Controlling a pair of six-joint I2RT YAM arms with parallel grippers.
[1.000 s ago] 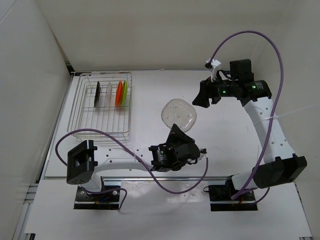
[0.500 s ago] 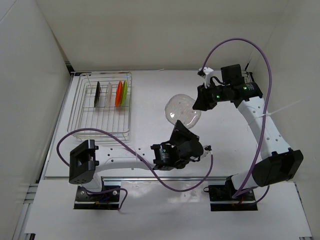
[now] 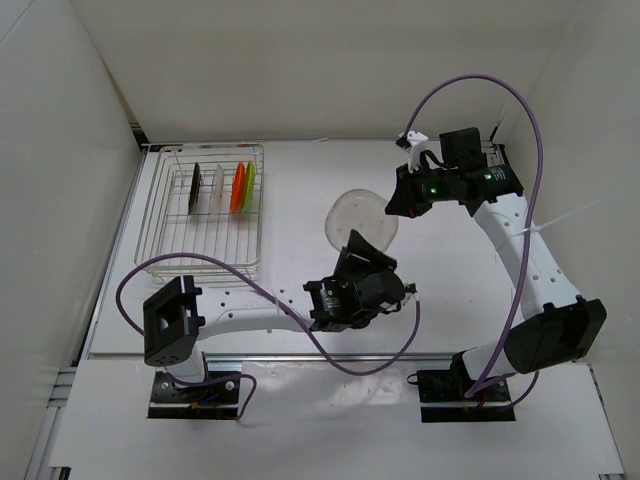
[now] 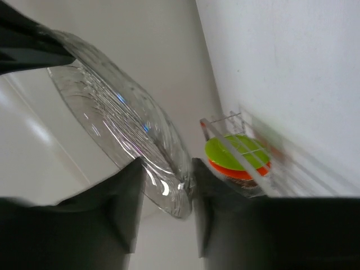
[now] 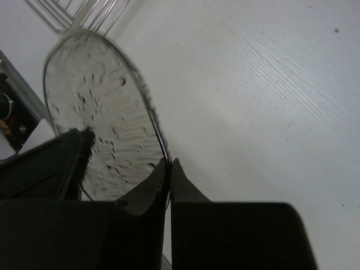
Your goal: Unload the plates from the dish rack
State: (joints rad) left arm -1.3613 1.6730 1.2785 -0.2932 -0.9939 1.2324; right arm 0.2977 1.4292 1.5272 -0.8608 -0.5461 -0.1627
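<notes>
As the right fingers (image 5: 143, 194) have now clamped on the clear plate (image 3: 362, 213), held in air right of the rack (image 3: 200, 263), the left fingers (image 4: 121, 208) have parted, so the handover seems nearly done.

The clear plate (image 3: 362, 215) is translucent, ridged and speckled; black plate (image 3: 196, 188), orange plate (image 3: 238, 188), lime green plate (image 3: 250, 178); dish rack (image 3: 190, 245) silver; tabletop (image 3: 300, 180) white.

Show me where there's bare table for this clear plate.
Widest bare table lies between the dish rack and the clear plate, running back to the far wall. A smaller patch sits right of the left gripper, inside the right arm's bend. Crowded: the centre, where the right gripper pinches the plate and the left gripper straddles it.
</notes>
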